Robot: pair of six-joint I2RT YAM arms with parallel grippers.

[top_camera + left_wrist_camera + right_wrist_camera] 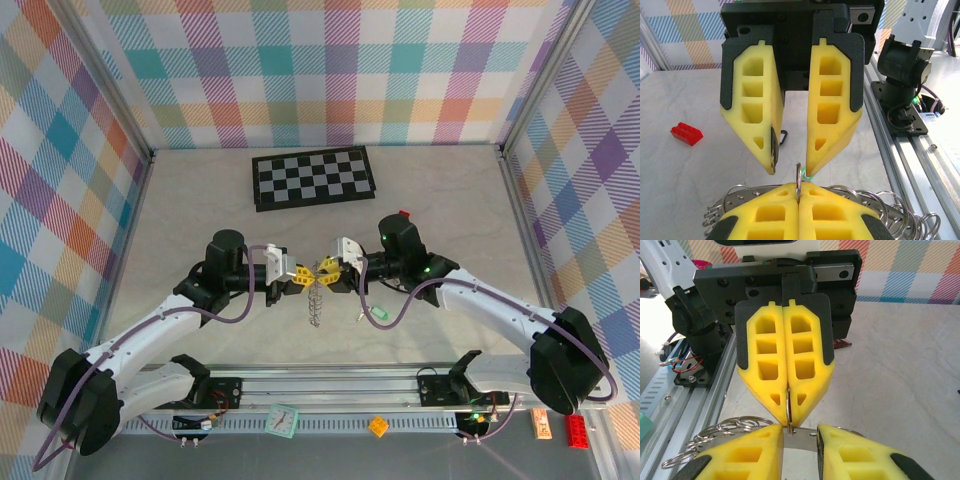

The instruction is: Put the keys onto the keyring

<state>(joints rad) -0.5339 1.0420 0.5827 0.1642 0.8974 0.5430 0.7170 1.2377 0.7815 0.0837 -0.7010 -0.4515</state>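
While the left gripper clamps the keyring, the right gripper is closing on it too

The jaws are yellow with black backs. The keyring is silver-grey, the board black-and-white chequered, the block red, the bench pale marbled grey, the walls pastel plaid.

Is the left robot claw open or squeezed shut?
Shut. The left gripper has its yellow fingers pressed together with no gap, pinching a thin metal bit of the keyring.
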